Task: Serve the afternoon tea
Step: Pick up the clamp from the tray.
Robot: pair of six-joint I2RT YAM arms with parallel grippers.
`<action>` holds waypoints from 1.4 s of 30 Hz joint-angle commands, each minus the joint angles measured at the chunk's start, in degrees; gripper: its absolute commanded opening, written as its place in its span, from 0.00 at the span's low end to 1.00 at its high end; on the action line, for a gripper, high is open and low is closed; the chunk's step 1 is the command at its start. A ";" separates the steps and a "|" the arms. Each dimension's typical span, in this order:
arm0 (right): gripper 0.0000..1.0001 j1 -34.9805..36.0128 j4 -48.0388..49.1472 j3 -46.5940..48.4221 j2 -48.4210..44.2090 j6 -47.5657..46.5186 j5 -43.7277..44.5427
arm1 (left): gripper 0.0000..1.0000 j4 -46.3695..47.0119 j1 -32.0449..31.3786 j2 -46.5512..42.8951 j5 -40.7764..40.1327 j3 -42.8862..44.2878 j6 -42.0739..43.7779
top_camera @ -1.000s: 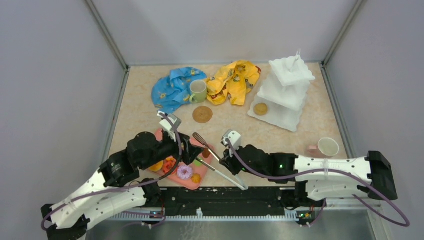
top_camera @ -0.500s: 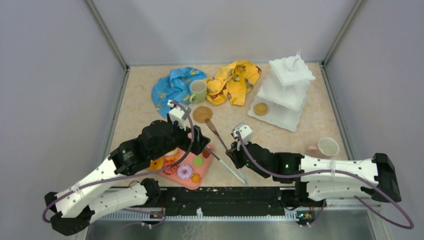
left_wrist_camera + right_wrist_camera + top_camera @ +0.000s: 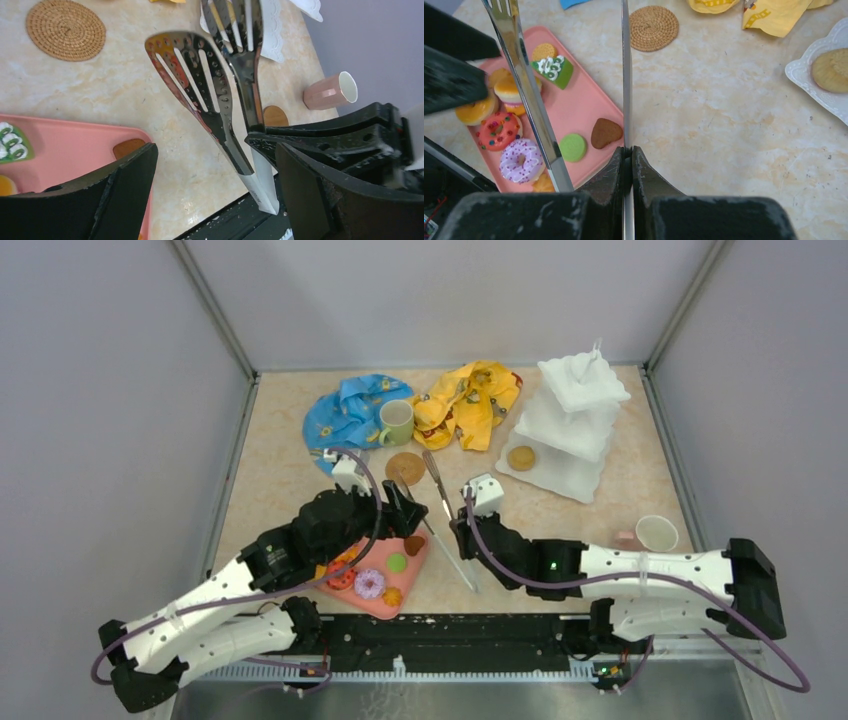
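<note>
My right gripper (image 3: 462, 536) is shut on one arm of metal serving tongs (image 3: 446, 515) and holds them above the table, slotted ends near a brown coaster (image 3: 405, 468). In the right wrist view the pads (image 3: 616, 165) pinch that arm. The other arm (image 3: 529, 100) stands free. My left gripper (image 3: 405, 516) is open, its fingers (image 3: 115, 190) either side of the tongs' handle (image 3: 250, 172) without touching it. Toy donuts (image 3: 498, 131) and pastries (image 3: 573, 147) lie on the pink tray (image 3: 412, 575). One cookie (image 3: 520, 457) lies on the white stand (image 3: 572, 415).
A pale green mug (image 3: 396, 422) stands between the blue cloth (image 3: 345, 412) and the yellow cloth (image 3: 468, 400) at the back. A white mug (image 3: 656, 533), pinkish outside, lies at the right with a second coaster (image 3: 274, 115) beside it. Grey walls enclose the table.
Both arms have moved away from the near edge. The tongs have gone with the right gripper toward the coaster and stand more upright. The left gripper has stayed open beside them.
</note>
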 commanded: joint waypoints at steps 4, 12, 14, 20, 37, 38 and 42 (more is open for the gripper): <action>0.00 -0.63 8.55 3.29 1.19 0.87 1.36 | 0.89 19.65 0.03 -0.85 0.41 -9.33 -6.53; 0.00 -2.93 10.82 1.41 1.69 1.79 -2.09 | 0.75 25.58 -0.02 0.54 1.18 -13.38 -9.88; 0.00 -4.40 11.26 0.78 1.54 2.31 -4.13 | 0.68 25.27 -0.02 0.62 1.31 -14.07 -10.88; 0.00 -8.10 11.79 -2.17 0.05 3.62 -5.30 | 0.38 25.41 -0.02 -3.40 0.76 -16.84 -13.17; 0.00 -10.66 20.65 -7.81 -4.22 1.03 -17.62 | 0.89 27.84 0.21 6.25 4.56 -13.04 -8.63; 0.00 -10.65 20.47 -7.87 -4.44 1.00 -17.69 | 0.87 28.59 0.36 6.77 4.70 -12.87 -8.72; 0.00 -10.65 18.83 -7.52 -4.36 0.78 -18.09 | 0.77 32.62 0.85 7.20 5.19 -13.73 -9.60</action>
